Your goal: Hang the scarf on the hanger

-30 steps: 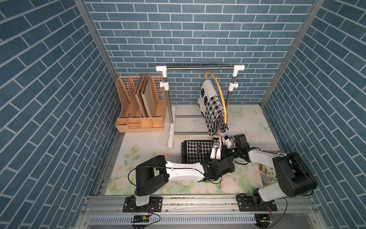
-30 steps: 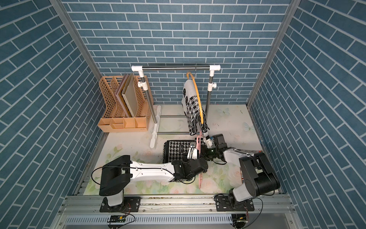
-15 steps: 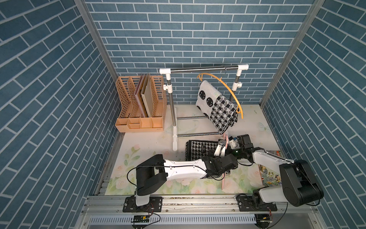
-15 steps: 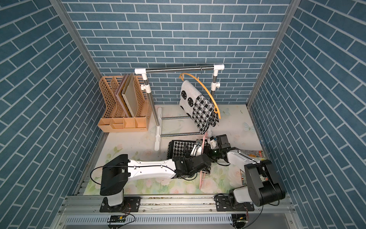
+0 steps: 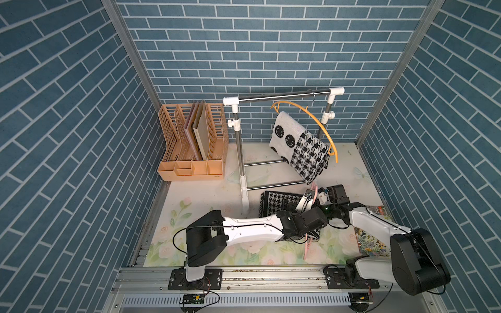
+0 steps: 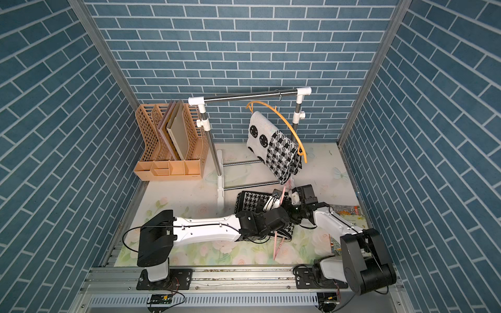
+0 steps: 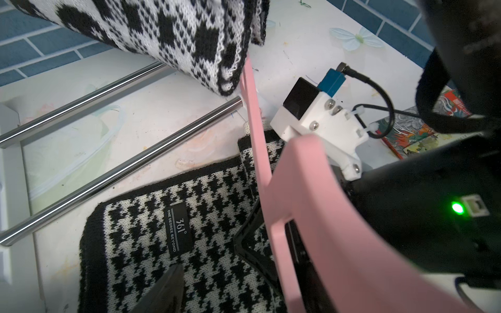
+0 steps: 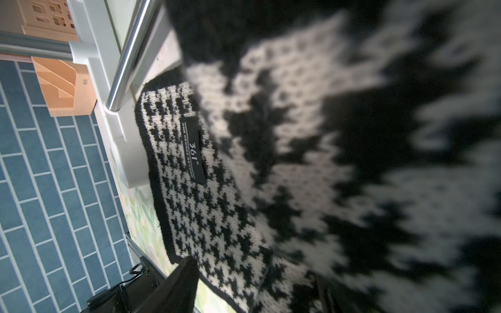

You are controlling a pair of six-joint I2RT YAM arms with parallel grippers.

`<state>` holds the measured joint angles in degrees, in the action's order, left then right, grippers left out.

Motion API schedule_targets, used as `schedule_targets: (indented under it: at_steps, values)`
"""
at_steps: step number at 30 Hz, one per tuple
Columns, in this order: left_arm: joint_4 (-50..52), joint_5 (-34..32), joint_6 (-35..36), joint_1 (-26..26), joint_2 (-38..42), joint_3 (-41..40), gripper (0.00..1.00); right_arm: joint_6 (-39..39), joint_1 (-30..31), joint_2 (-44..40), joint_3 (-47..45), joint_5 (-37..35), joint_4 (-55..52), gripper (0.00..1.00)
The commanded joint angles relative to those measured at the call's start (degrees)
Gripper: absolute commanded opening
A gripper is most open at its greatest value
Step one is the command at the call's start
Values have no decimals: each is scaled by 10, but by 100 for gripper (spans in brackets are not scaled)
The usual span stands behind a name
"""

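A black-and-white houndstooth scarf [image 5: 276, 200] lies flat on the floral mat by the rack's foot. A pink hanger [image 5: 307, 246] lies across its right end, under both wrists. My left gripper [image 7: 208, 252] hovers open just over the scarf [image 7: 141, 230], with the pink hanger [image 7: 311, 203] beside its outer finger. My right gripper [image 8: 254, 273] is open too, over the same scarf [image 8: 195, 189]. A second scarf [image 5: 298, 141], with smiley faces and checks, hangs on an orange hanger [image 5: 311, 116] on the rack's rail [image 5: 284, 95]. Its lower edge hangs close above both grippers.
A peach desk organiser [image 5: 192, 143] holding boards stands at the back left. The rack's white foot [image 5: 244, 189] and its two low steel bars [image 7: 122, 168] lie just behind the grippers. A colourful book [image 5: 376, 214] lies under the right arm. Brick walls close three sides.
The rack has shifted right and now stands askew. The orange hanger and its scarf turned from edge-on to broadside. My right gripper's jaws have opened wider.
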<state>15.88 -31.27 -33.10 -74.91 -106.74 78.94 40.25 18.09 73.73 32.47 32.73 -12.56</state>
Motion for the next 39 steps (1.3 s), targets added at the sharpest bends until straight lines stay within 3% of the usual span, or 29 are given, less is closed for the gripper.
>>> schedule_targets:
  at_steps: [1, 5, 7, 13, 19, 39]
  values:
    - [-135, 213, 46, -41, -40, 26, 74, 40, 34, -35, 16, 39, 21, 77]
    - [-134, 209, 34, -42, -43, 25, 68, 39, 32, -49, 12, 27, 19, 76]
    - [-133, 201, 27, -42, -42, 22, 63, 42, 30, -50, 6, 26, 26, 69]
    - [-139, 192, 6, -40, -43, 8, 50, 100, 29, -61, -49, 37, 134, 24]
    - [-139, 183, -2, -39, -41, 2, 43, 103, 23, -71, -54, 40, 152, 1]
    - [-141, 192, -4, -35, -41, -7, 40, 98, -53, -151, -83, 51, 133, 0]
